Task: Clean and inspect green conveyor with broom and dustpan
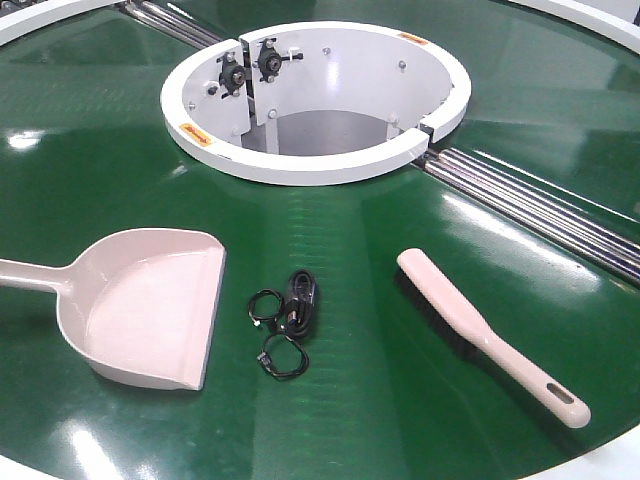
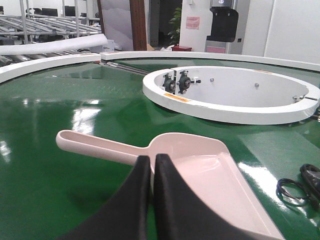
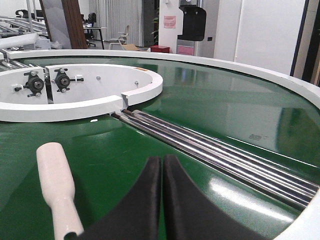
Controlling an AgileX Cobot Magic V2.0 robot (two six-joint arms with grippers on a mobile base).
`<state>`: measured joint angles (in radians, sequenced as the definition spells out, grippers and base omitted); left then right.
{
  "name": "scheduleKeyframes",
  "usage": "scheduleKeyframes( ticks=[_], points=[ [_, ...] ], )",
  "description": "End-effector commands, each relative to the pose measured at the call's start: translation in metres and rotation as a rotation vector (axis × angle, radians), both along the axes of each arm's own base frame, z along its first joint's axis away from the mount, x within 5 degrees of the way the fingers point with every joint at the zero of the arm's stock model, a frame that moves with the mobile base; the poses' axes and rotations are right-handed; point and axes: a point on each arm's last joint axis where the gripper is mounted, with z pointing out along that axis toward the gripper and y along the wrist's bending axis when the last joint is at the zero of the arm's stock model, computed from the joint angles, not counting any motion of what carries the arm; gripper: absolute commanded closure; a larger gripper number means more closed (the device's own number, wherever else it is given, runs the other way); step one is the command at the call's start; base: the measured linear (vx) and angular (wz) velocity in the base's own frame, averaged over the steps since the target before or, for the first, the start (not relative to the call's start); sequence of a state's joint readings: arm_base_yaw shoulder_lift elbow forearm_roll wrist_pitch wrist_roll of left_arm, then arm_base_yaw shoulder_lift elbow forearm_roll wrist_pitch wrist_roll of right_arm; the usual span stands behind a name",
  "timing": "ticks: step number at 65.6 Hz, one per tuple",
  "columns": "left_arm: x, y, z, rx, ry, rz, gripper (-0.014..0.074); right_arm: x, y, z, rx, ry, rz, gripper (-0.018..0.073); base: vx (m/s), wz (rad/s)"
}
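Observation:
The green conveyor [image 1: 330, 230] fills the front view, its white centre hub [image 1: 310, 165] at the back. The pink-beige dustpan [image 1: 150, 310] lies at the left, handle pointing left. The broom [image 1: 480, 335] lies at the right, bristles down, slotted handle end toward the near right. Neither gripper shows in the front view. In the left wrist view my left gripper [image 2: 151, 158] is shut and empty, its tips just short of the dustpan [image 2: 200, 165]. In the right wrist view my right gripper [image 3: 162, 159] is shut and empty, with the broom [image 3: 56, 185] to its left.
A tangle of black cable and rings [image 1: 287, 320] lies on the belt between dustpan and broom, also visible as black rings [image 2: 295, 190] at the right of the left wrist view. Metal rollers [image 1: 540, 205] cross the belt right of the hub. The white rim [image 3: 280, 80] bounds the conveyor.

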<state>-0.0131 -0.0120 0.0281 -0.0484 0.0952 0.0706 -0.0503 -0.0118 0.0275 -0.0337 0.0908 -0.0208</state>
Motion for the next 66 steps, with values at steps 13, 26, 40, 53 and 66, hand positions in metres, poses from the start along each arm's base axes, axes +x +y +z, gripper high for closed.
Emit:
scheduleKeyframes(
  ticks=[13, 26, 40, 53, 66],
  points=[
    [-0.001, 0.0, 0.005, -0.014, -0.083, 0.003, 0.0602, -0.001, 0.0, 0.006, -0.007, -0.077, -0.004, 0.0568, 0.0, 0.0],
    [-0.002, 0.001, 0.013, -0.015, -0.163, 0.007, 0.0602, -0.001, 0.0, 0.006, -0.007, -0.077, -0.004, 0.0568, 0.0, 0.0],
    [-0.01, 0.001, 0.059, 0.006, -0.377, 0.015, 0.0602, -0.001, 0.0, 0.006, -0.007, -0.077, -0.004, 0.0568, 0.0, 0.0],
    [0.002, 0.0, 0.115, 0.011, -0.251, 0.006, 0.0602, -0.001, 0.0, 0.006, -0.007, -0.077, -0.004, 0.0568, 0.0, 0.0],
    [0.043, -0.001, 0.136, 0.016, 0.045, -0.006, 0.0602, -0.001, 0.0, 0.006, -0.007, -0.077, -0.004, 0.0568, 0.0, 0.0]
  ],
)
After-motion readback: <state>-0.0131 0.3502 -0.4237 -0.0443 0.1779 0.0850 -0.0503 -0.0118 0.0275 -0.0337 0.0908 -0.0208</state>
